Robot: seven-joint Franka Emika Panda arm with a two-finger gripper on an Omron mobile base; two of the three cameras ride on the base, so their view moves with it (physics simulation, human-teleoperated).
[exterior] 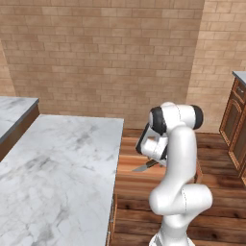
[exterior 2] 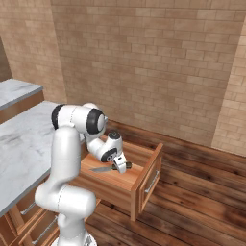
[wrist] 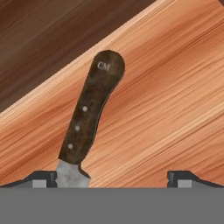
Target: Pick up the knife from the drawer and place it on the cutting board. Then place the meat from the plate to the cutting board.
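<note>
We are looking at the knife point(wrist: 89, 120) lying flat on the pale wooden bottom of the open drawer point(exterior 2: 144, 166). In the hand view its dark brown handle, stamped with the letters CM and set with three small rivets, is running up and to the right, while the root of the grey blade is disappearing at the bottom edge just beside one finger tip. In the left base view the pointed blade point(exterior: 144, 166) is poking out to the left from under the wrist; in the right base view the knife point(exterior 2: 102, 168) is showing as a grey sliver on the drawer floor beside the hand.

We are reaching down into the drawer with the gripper point(exterior 2: 121, 166). Its fingers point(wrist: 43, 178) are standing wide apart, with bare wood showing across most of the gap between them, and they are gripping nothing. The blade root is sitting at the inner edge of one tip rather than midway between the two.

The drawer is standing pulled well out from the cabinet under the marble counter point(exterior: 57, 163), its front panel with a metal handle facing the wooden floor point(exterior 2: 202, 192). A brick wall point(exterior: 110, 53) is rising behind the counter.
</note>
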